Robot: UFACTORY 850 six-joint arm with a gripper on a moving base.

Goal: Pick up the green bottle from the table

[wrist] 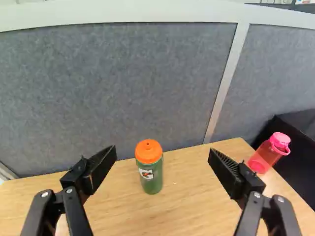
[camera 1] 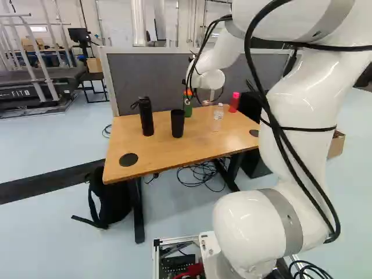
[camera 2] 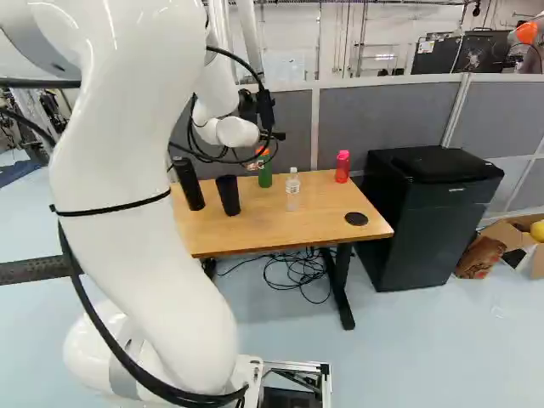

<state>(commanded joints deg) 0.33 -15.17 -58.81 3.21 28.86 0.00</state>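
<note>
White robot arm (camera 1: 299, 116) looms in the foreground, its upper bend cut off, its black gripper (camera 2: 272, 136) reaching over the table (camera 1: 148, 163), jaws spread wide and released. Ahead, the green bottle (wrist: 151, 180) stands near the table's far edge, long axis vertical, orange cap (wrist: 148, 151) up. Wrist and cables obscure much of the gripper in both base views.

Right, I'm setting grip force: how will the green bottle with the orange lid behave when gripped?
The upright green bottle could tip if nudged, being taller than wide. Its smooth sides may slip, and its round body might roll once down.
</note>
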